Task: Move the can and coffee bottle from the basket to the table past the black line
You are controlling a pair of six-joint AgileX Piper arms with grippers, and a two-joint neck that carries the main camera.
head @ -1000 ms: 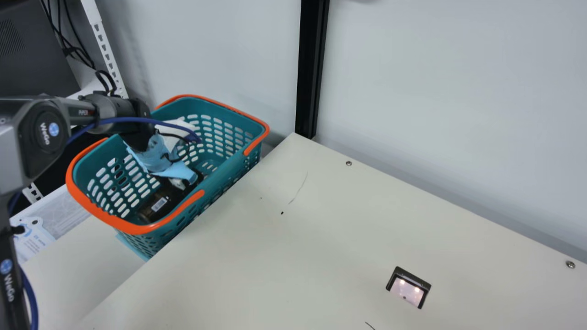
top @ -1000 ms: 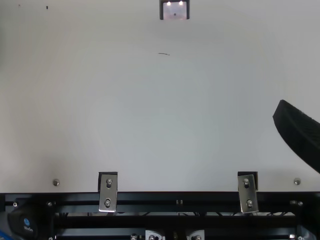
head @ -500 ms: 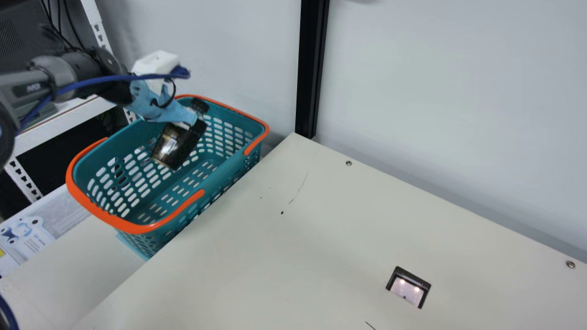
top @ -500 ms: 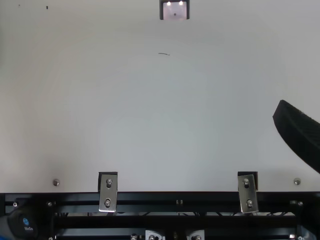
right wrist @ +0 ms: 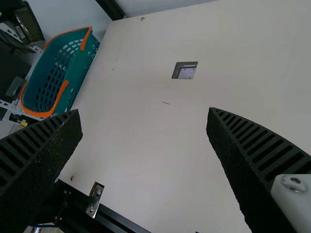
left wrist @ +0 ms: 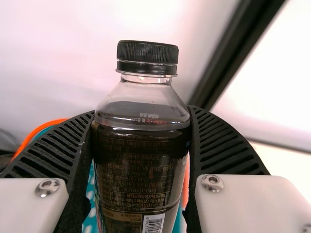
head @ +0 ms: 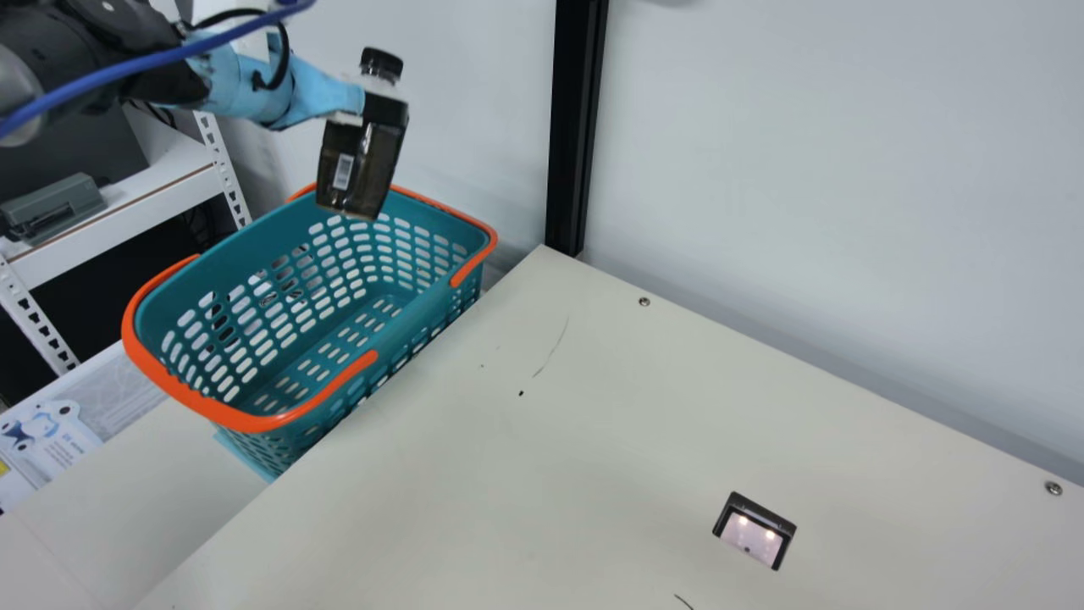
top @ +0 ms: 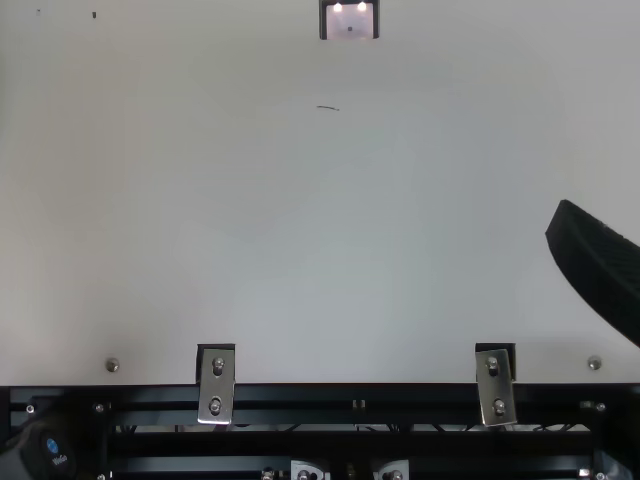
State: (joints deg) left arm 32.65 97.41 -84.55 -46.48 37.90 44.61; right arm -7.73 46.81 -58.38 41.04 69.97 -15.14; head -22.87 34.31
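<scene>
Teal basket [head: 229,415] at left; above it, the left tool [left wrist: 141,116] clasps the coffee bottle [head: 360,174] by its upper body (likely heavy, slightly slippery plastic: best held below the shoulder). Right tool [right wrist: 145,114] gapes wide, empty.

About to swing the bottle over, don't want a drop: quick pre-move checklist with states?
1. Coffee bottle between the left gripper's fingers: ok.
2. Cap on bottle: ok.
3. Bottle lifted out of basket: ok.
4. Bottle over table: not ok, it hangs on the basket side.
5. Grip firm enough for a swing: cannot tell.
6. Right gripper open, nothing between its fingers: ok.
</scene>
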